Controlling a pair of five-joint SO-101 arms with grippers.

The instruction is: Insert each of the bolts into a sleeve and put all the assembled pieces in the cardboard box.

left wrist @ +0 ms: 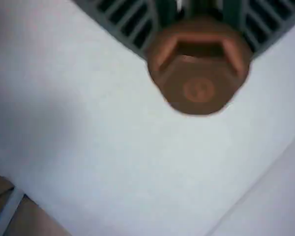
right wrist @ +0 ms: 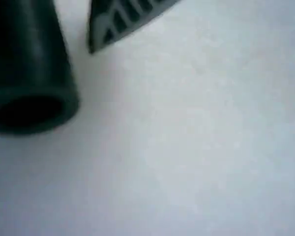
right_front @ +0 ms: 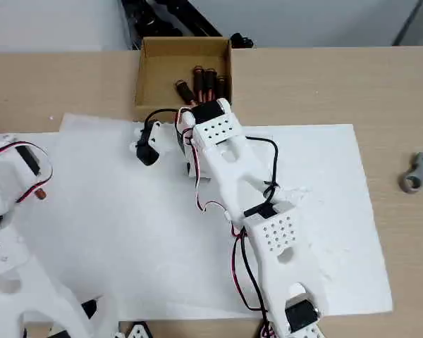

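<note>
one copper hex-head bolt (left wrist: 199, 73) clamped in left end effector (left wrist: 196, 12), right end effector (right_front: 148, 145) unclear

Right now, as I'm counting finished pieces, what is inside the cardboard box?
Several copper-and-black pieces lie in the box's right side. An arm covers its near right corner, hiding anything there.

I run this rig on what looks like a robotics lab bench: a wooden table (right_front: 388, 84) under a white sheet (right_front: 127, 232), and two white printed arms (right_front: 229, 158) trailing bare wires (right_front: 237, 267). A box (right_front: 162, 70) sits just beyond my right gripper (right_front: 146, 144). A loose grey part (right_front: 416, 172) lies well off to that gripper's right, and dark gear (right_front: 162, 17) sits past the box.
</note>
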